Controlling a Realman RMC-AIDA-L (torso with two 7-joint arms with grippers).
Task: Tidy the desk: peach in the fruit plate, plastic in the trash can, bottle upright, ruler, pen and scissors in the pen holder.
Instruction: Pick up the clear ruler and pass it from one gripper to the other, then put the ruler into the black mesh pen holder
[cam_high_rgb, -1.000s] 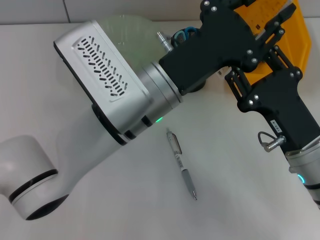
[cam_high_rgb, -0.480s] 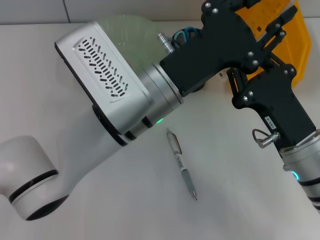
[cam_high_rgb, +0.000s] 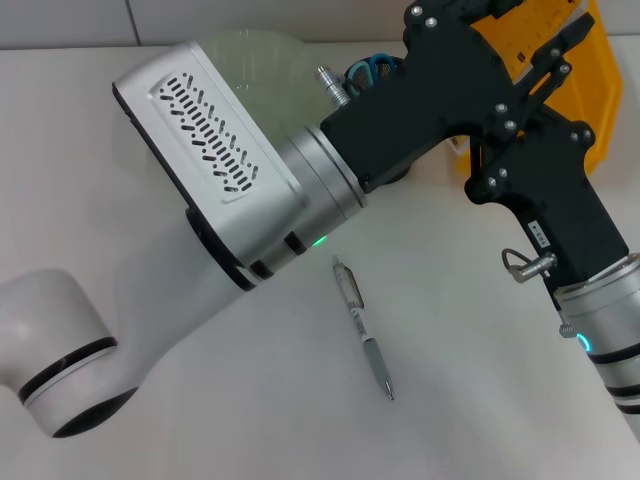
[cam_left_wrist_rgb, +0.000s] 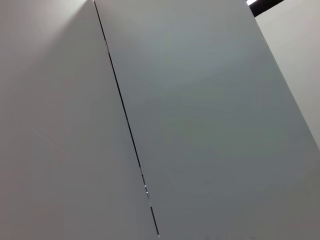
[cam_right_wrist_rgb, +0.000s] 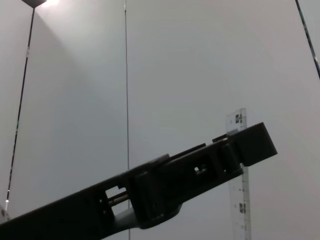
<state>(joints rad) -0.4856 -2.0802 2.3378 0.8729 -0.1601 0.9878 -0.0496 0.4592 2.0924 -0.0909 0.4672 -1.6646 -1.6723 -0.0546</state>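
The pen lies loose on the table, well apart from both claws. It looks light, stiff and slippery, and is probably best pinched mid-barrel. The left claw and right claw hang over the far side; I cannot tell their grip.

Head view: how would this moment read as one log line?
left gripper: raised over orange container | right gripper: beside it | grey ballpoint pen: lying on white desk

The left arm is stretched far and right; the right gripper is being closed beside it.
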